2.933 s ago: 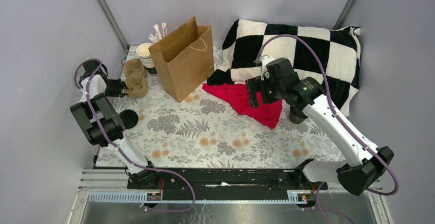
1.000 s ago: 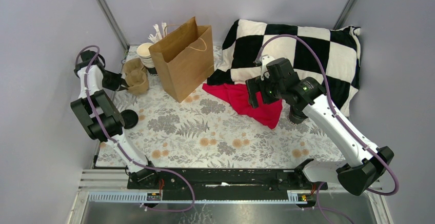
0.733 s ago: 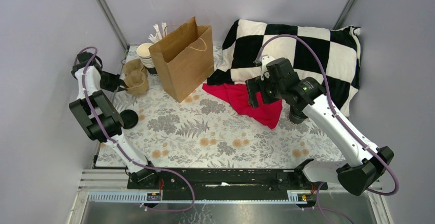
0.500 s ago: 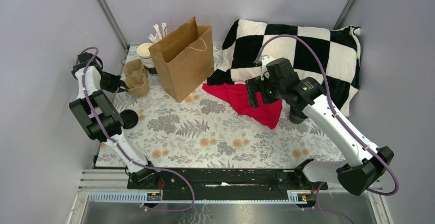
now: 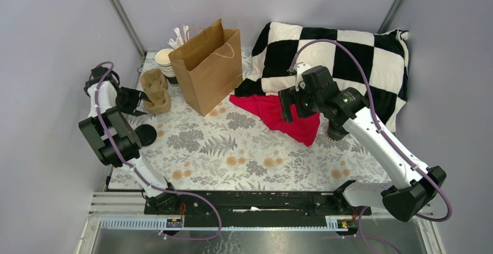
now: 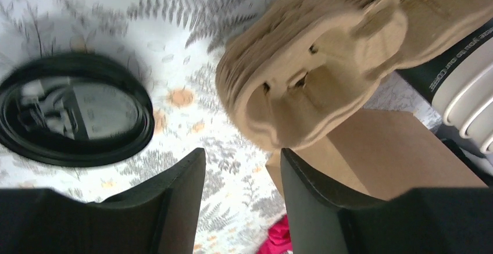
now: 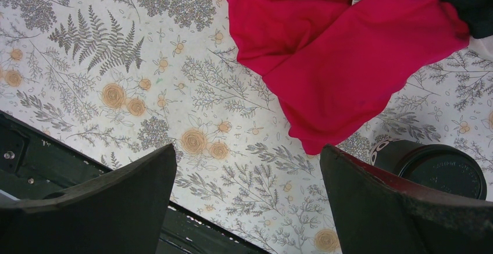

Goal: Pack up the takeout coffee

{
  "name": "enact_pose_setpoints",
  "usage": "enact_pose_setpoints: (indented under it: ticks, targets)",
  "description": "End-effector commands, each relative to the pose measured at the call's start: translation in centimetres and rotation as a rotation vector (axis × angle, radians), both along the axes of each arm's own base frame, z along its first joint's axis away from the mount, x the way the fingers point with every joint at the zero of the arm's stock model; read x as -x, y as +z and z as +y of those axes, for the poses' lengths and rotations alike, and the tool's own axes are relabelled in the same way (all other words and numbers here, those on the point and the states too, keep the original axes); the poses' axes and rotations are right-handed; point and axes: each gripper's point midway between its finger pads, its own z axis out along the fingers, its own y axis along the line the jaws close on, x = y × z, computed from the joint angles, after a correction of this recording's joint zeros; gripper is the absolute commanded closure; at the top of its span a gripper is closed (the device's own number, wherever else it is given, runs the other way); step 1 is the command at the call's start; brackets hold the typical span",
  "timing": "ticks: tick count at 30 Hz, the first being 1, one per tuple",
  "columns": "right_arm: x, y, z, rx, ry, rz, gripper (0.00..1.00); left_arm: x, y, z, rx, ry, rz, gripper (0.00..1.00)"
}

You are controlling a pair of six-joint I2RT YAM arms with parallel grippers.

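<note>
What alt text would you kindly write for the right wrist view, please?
The right gripper, jaws wide open and empty, hangs over a floral tablecloth. A crumpled red cloth lies at the top, and the takeout coffee, black lid on, stands at the lower right edge.

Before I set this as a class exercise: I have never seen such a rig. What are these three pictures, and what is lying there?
Two robot arms are bolted at the near edge of a table. One picture looks down from above, and the other two come from a camera on each wrist. On the table are a brown paper bag, a cardboard cup carrier, a stack of lidless cups, a checkered pillow, a red cloth, a black round lid and the takeout coffee. The left gripper is open close to the carrier. The right gripper hangs open near the cloth. Neither holds anything.
</note>
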Motion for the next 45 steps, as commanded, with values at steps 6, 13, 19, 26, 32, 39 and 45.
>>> enact_pose_setpoints:
  ticks: [6,13,19,26,32,39,45]
  targets:
    - [-0.1,1.0,0.6,-0.012,0.020,-0.040,0.00,0.5,0.4,-3.0,0.139,0.278,0.010,0.48]
    - [-0.1,1.0,0.4,-0.006,0.017,-0.048,0.00,-0.2,-0.1,-2.1,0.137,0.367,0.069,0.51]
    - [-0.1,0.9,0.5,-0.006,0.019,-0.045,0.00,-0.6,-0.8,-2.2,0.154,0.427,0.115,0.52]
    - [-0.1,0.8,0.4,-0.003,0.018,-0.045,0.00,-2.1,-1.1,-2.2,0.148,0.443,0.119,0.55]
    - [-0.2,0.7,0.3,0.003,0.016,-0.048,0.00,-2.0,-1.6,-2.6,0.149,0.472,0.163,0.62]
    - [-0.2,0.6,0.3,0.005,0.016,-0.046,0.00,-2.1,-1.1,-1.9,0.108,0.489,0.173,0.72]
    - [-0.2,0.6,0.3,0.008,0.015,-0.048,0.00,-1.8,-1.6,-2.2,0.109,0.478,0.192,0.78]
